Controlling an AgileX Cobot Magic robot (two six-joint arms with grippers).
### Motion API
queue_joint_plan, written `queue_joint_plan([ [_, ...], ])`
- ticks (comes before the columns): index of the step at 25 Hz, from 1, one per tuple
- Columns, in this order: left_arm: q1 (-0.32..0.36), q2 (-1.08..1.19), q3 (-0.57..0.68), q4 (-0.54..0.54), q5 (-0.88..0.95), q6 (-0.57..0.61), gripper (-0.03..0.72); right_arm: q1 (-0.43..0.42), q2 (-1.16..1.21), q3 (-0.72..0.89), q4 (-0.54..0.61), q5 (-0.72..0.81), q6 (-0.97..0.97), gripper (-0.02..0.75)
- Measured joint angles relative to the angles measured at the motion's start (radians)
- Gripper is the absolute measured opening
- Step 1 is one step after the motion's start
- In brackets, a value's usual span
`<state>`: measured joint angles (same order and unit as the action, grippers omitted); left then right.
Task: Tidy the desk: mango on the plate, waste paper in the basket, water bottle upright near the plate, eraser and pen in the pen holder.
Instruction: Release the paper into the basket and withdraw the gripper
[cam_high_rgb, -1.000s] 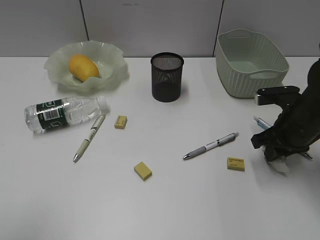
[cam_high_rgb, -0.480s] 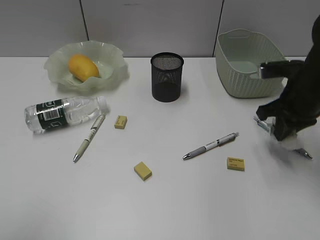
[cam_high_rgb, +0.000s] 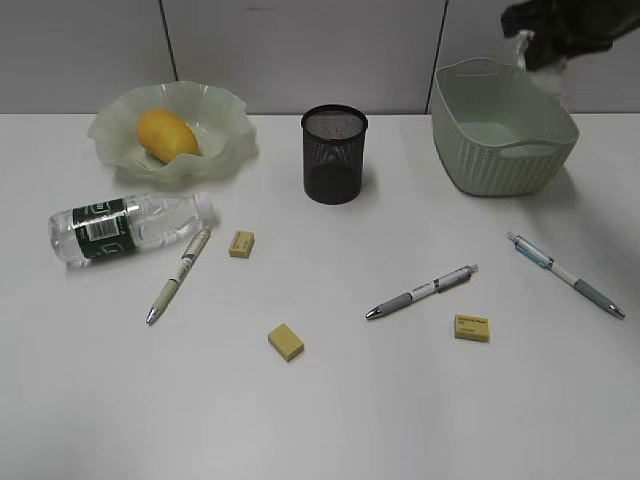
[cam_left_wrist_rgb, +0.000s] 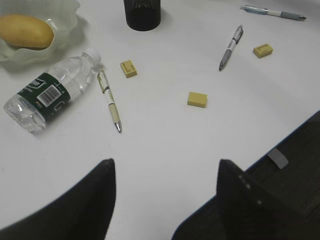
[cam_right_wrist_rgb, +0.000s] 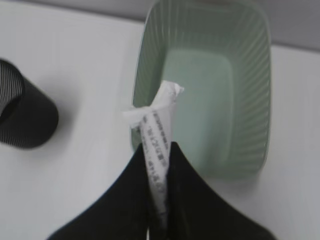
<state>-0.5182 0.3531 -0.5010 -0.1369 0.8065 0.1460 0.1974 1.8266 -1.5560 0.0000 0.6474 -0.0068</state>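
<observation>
My right gripper (cam_right_wrist_rgb: 157, 145) is shut on the waste paper (cam_right_wrist_rgb: 159, 112), a crumpled printed strip, held high over the near rim of the pale green basket (cam_right_wrist_rgb: 250, 75). In the exterior view this gripper (cam_high_rgb: 535, 45) hangs above the basket (cam_high_rgb: 500, 160). The mango (cam_high_rgb: 167, 133) lies on the plate (cam_high_rgb: 225, 125). On its side near the plate rests the water bottle (cam_high_rgb: 130, 228). The black pen holder (cam_high_rgb: 334, 155) stands at centre back. A pen (cam_high_rgb: 422, 291) and an eraser (cam_high_rgb: 472, 327) lie on the desk. My left gripper (cam_left_wrist_rgb: 165, 161) is open over bare desk.
Two more pens lie flat, one beside the bottle (cam_high_rgb: 180, 273) and one at the right (cam_high_rgb: 565, 275). Two more yellow erasers (cam_high_rgb: 241, 243) (cam_high_rgb: 286, 341) sit left of centre. A grey partition wall runs behind the desk.
My right gripper has risen from the desk at the right with the waste paper and moved back to above the basket, uncovering the pen at the right.
</observation>
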Motion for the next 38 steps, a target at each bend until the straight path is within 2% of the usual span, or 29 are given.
queue_joint_plan([
  [4, 0.000, 0.000, 0.000, 0.000, 0.000, 0.000, 0.481, 0.000, 0.019, -0.018, -0.065, -0.194, 0.000, 0.065],
  [8, 0.000, 0.000, 0.000, 0.000, 0.000, 0.000, 0.481, -0.001, 0.104, -0.021, -0.159, -0.326, 0.000, 0.067],
  [14, 0.000, 0.000, 0.000, -0.001, 0.000, 0.000, 0.481, -0.027, 0.283, -0.070, -0.196, -0.430, 0.000, 0.090],
  [17, 0.000, 0.000, 0.000, -0.001, 0.000, 0.000, 0.481, -0.041, 0.357, -0.106, -0.197, -0.435, 0.032, 0.208],
  [21, 0.000, 0.000, 0.000, -0.001, 0.000, 0.000, 0.481, -0.047, 0.392, -0.114, -0.197, -0.439, 0.059, 0.555],
  [23, 0.000, 0.000, 0.000, -0.001, 0.000, 0.000, 0.481, -0.047, 0.392, -0.116, -0.197, -0.442, 0.062, 0.613],
  [28, 0.000, 0.000, 0.000, -0.001, 0.000, 0.000, 0.481, -0.047, 0.374, -0.117, -0.179, -0.422, 0.090, 0.617],
  [31, 0.000, 0.000, 0.000, -0.001, 0.000, 0.000, 0.481, -0.047, 0.325, -0.117, -0.153, -0.360, 0.093, 0.607],
  [38, 0.000, 0.000, 0.000, -0.001, 0.000, 0.000, 0.481, -0.046, 0.222, -0.122, -0.083, -0.027, 0.097, 0.577],
])
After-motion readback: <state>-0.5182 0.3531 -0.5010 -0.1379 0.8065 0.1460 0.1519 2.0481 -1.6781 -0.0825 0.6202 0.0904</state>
